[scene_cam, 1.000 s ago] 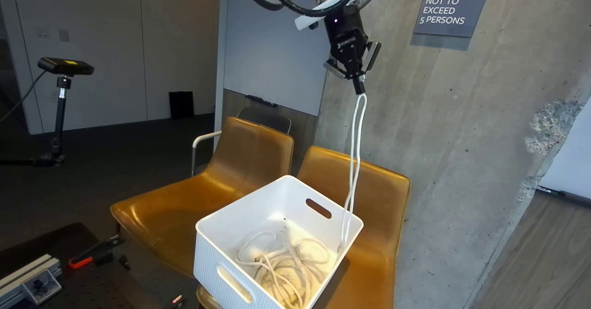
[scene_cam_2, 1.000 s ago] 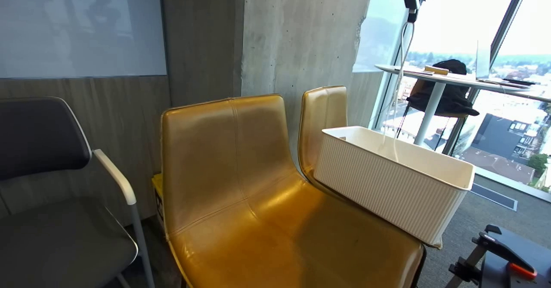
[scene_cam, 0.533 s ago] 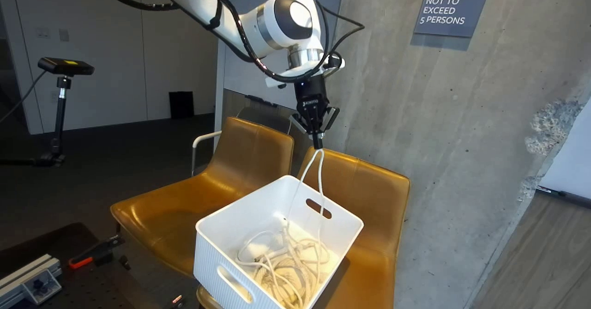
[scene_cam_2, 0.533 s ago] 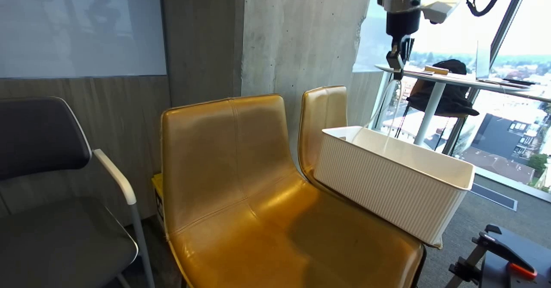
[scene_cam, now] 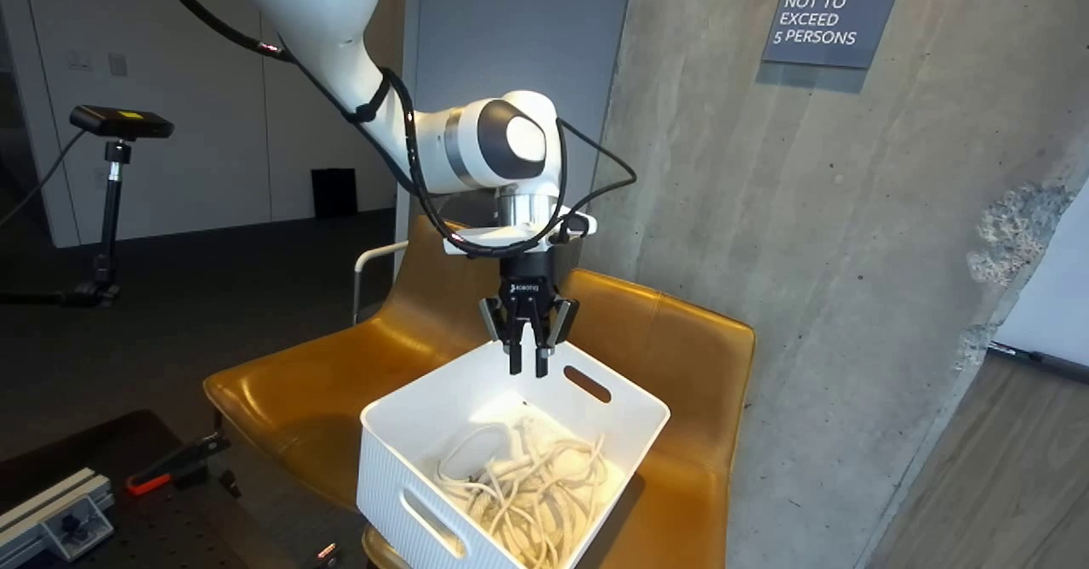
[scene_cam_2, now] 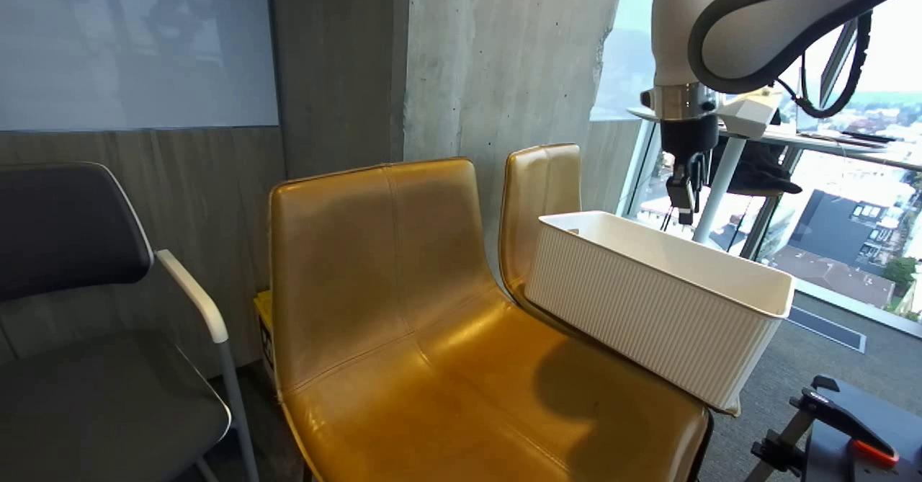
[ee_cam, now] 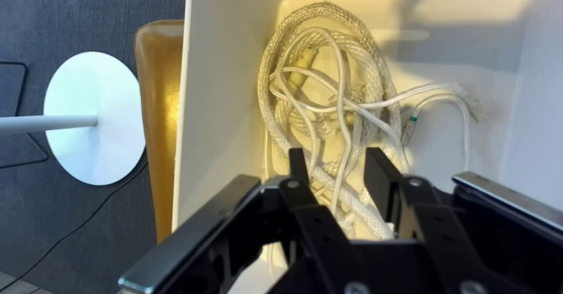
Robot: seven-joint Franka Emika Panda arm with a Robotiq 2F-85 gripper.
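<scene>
My gripper stands open over the white bin, fingers apart with nothing between them. Its fingertips hang at about the height of the bin's rim in an exterior view, above the far part of the bin. Inside the bin lies a tangle of pale rope. The wrist view shows a thick braided rope coiled there, with a thin white cord looping over it. A green band marks one piece. From the side, the bin hides the rope, and the gripper is above its far side.
The bin rests on a tan chair, beside a second tan chair. A concrete pillar rises behind. A camera on a stand and an orange-black clamp are at the left. A dark chair stands farther off.
The gripper has come down from high up to the bin, moving left in an exterior view. Its jaws have opened, and the white cord loop that hung from them has dropped into the bin.
</scene>
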